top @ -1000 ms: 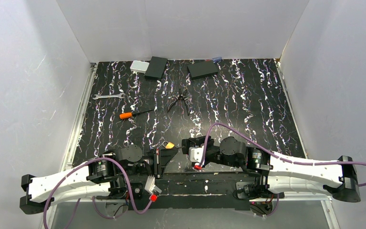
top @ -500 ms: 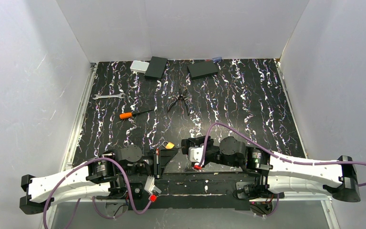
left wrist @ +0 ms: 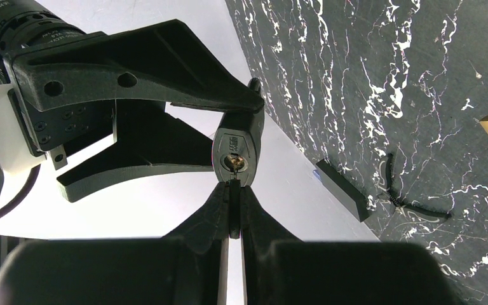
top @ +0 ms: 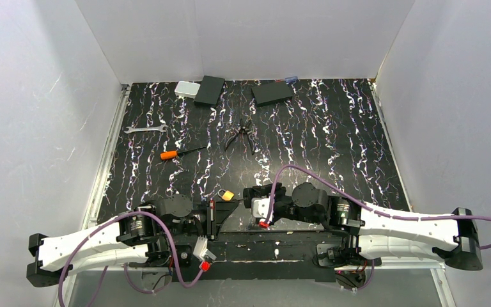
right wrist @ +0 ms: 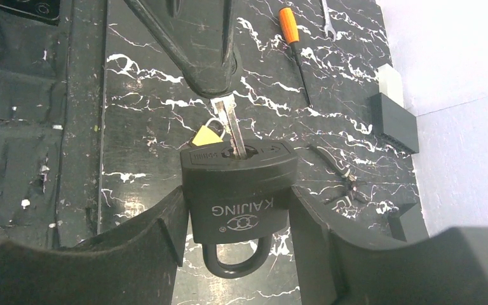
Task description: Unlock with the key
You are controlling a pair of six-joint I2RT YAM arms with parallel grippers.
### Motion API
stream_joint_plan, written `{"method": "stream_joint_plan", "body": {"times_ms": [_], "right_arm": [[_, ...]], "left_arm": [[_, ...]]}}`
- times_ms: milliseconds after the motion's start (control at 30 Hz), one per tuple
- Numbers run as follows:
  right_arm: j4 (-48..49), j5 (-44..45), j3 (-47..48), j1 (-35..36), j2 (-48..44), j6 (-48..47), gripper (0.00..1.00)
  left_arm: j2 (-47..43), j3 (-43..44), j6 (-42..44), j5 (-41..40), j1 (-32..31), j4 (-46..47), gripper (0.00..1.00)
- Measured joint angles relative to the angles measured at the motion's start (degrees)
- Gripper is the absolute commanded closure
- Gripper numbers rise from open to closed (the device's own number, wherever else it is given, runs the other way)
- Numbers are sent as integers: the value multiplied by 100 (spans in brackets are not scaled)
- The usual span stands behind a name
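My right gripper (right wrist: 236, 198) is shut on a black padlock (right wrist: 238, 187) marked KAIJING, with the shackle toward the wrist and the keyhole end pointing away. My left gripper (left wrist: 234, 190) is shut on a key (right wrist: 232, 124). The key's silver blade sits in the padlock's keyhole. In the left wrist view the padlock's keyhole end (left wrist: 236, 149) is right at my fingertips. In the top view both grippers meet near the table's front edge, the left (top: 222, 209) and the right (top: 248, 196).
A small brass padlock (top: 227, 194) lies just behind the grippers. Farther back lie an orange screwdriver (top: 174, 153), a wrench (top: 144, 129) and pliers (top: 239, 135). Two black boxes (top: 210, 90) (top: 272, 93) and a white box (top: 185, 89) stand at the back wall.
The right gripper has stayed where it was. The left arm looks unmoved.
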Motion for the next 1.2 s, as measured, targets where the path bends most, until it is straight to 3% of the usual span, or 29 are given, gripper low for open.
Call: {"method": "stream_joint_plan", "body": {"times_ms": [700,833,967,1200], "right_arm": [[-234,-120,160,-37,146,0,99],[-605,-505,358,-42,177,-332,99],[-1071,-745,627,-42,203,-826,99],[-1523,-1128,1163,-72,457,-750,99]], "left_arm": [[15,0,175,-70,-37,-79,100],[-87,2,-726,374,-35,-28,100],[-116,0,-1036,540,-35,66,100],[114,0,-343,258,-101,188,100]]}}
